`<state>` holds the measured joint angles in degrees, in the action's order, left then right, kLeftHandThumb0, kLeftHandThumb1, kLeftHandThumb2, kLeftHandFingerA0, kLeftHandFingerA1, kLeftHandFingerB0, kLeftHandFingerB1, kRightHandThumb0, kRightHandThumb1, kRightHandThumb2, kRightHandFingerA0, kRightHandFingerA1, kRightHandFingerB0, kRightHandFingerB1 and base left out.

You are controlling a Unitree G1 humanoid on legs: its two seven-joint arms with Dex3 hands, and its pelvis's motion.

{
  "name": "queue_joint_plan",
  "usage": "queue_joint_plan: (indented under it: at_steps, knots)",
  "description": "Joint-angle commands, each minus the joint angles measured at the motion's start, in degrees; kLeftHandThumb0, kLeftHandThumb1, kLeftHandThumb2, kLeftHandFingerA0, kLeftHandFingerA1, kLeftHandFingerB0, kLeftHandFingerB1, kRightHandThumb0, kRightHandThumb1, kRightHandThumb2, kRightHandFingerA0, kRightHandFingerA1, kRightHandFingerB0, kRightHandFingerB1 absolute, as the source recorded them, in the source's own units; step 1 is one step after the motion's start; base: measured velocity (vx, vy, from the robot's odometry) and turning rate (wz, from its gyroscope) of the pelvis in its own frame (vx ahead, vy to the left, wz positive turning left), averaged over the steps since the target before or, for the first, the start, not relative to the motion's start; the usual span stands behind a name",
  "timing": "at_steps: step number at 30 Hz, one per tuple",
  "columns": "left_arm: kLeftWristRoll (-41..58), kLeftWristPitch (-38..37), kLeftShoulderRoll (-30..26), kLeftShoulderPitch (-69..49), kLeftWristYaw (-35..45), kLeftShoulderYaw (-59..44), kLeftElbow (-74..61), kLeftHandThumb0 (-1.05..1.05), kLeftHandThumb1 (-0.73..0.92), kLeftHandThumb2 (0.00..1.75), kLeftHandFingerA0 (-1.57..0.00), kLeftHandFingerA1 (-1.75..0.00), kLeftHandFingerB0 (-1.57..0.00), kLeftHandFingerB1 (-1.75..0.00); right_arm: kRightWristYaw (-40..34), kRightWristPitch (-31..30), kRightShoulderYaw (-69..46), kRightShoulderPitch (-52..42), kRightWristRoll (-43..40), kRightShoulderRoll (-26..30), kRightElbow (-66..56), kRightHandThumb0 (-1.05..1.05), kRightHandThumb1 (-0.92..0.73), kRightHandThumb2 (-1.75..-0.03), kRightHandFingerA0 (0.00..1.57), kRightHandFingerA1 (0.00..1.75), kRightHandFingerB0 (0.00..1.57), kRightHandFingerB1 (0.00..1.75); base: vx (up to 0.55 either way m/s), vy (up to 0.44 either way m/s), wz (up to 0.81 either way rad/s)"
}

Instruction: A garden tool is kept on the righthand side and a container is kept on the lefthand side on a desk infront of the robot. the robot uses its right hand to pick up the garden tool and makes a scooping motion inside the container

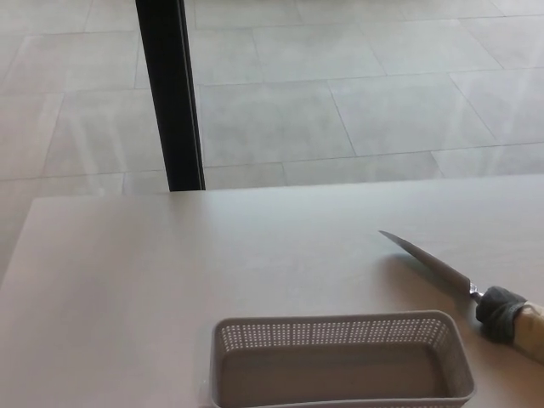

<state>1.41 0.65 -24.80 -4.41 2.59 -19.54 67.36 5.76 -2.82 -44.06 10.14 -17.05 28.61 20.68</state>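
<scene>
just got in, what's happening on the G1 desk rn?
Nothing is being handled yet. A garden tool with a narrow pointed metal blade lies flat on the desk at the right, blade tip pointing away and to the left, its handle running out of frame. An empty perforated grey basket sits at the near edge, close beside the tool. Neither robot hand is in view.

From my screen I cannot see the whole garden tool (459, 279): its handle runs out of the picture at the right edge, so its end is lost to me. The grey container (340, 361) is cut by the bottom edge, and only the top rim of its near wall shows. The tabletop (170, 280) continues past the right and bottom edges. The black post (170, 93) is cut at the top.
</scene>
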Motion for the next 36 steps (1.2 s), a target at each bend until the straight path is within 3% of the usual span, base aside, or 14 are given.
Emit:
queue_joint_plan:
  at_steps: [1,5,7,8,9,10,11,24,36]
  knots:
    - [2.3,1.7,-2.4,-0.8,-0.3,-1.6,0.4,-0.33,0.51,0.87,-0.51,-0.65,-0.32,-0.54,8.1,-8.1,17.6,2.4,6.3,9.2,-24.9,-0.38,-0.45,-1.04,0.01,0.51,0.00,0.50,0.00,0.000,0.00]
    - [3.4,2.1,-2.3,-0.4,0.1,-2.8,1.4,-0.31,0.50,0.87,-0.46,-0.64,-0.28,-0.53,10.0,-5.8,28.4,1.4,17.3,11.0,-22.9,-0.37,-0.46,-1.04,0.03,0.50,0.00,0.48,0.00,0.000,0.00]
    - [3.4,2.1,-2.3,-0.4,0.1,-3.0,1.4,-0.31,0.50,0.87,-0.46,-0.64,-0.28,-0.53,9.6,-6.2,29.1,1.2,17.3,11.6,-23.2,-0.37,-0.46,-1.04,0.03,0.50,0.00,0.48,0.00,0.000,0.00]
    - [2.9,2.5,-2.2,-0.3,-0.8,-2.6,1.2,-0.32,0.50,0.87,-0.47,-0.63,-0.29,-0.52,9.8,-4.5,32.2,1.3,19.8,11.3,-20.7,-0.78,-0.75,-0.63,0.21,0.35,0.16,0.27,0.00,0.000,0.00]
    - [3.4,2.9,-1.9,-0.7,-0.8,-3.1,0.2,-0.33,0.49,0.87,-0.46,-0.64,-0.30,-0.54,10.2,-4.0,33.7,0.9,20.8,11.7,-20.3,-0.82,-0.60,-0.93,0.14,0.44,0.10,0.39,0.00,0.000,0.00]
    - [2.6,2.9,-2.2,-0.9,-0.2,-2.4,0.1,-0.33,0.51,0.88,-0.46,-0.63,-0.29,-0.53,9.9,-2.9,35.9,0.4,23.7,12.8,-19.8,-0.82,-0.62,-0.96,0.16,0.45,0.09,0.39,0.00,0.000,0.00]
    - [2.6,2.5,-2.2,-0.9,-0.1,-2.4,0.3,-0.33,0.51,0.87,-0.46,-0.63,-0.30,-0.53,10.0,-3.3,37.2,0.4,24.5,13.1,-19.6,-0.81,-0.78,-0.64,0.24,0.34,0.15,0.27,0.00,0.000,0.00]
    - [2.2,2.0,-2.1,-0.4,-0.4,-2.3,1.4,-0.32,0.51,0.87,-0.50,-0.65,-0.31,-0.53,10.4,-4.3,49.2,3.9,27.4,14.7,-8.3,-0.78,-0.76,-0.64,0.21,0.37,0.24,0.28,0.00,0.000,0.00]
    - [0.8,1.6,-2.8,-0.7,0.1,0.1,1.6,-0.35,0.52,0.87,-0.50,-0.63,-0.32,-0.53,5.8,-0.9,61.0,6.4,38.3,15.8,3.3,-0.71,-0.75,-0.63,0.30,0.47,0.38,0.32,0.00,0.000,0.00]
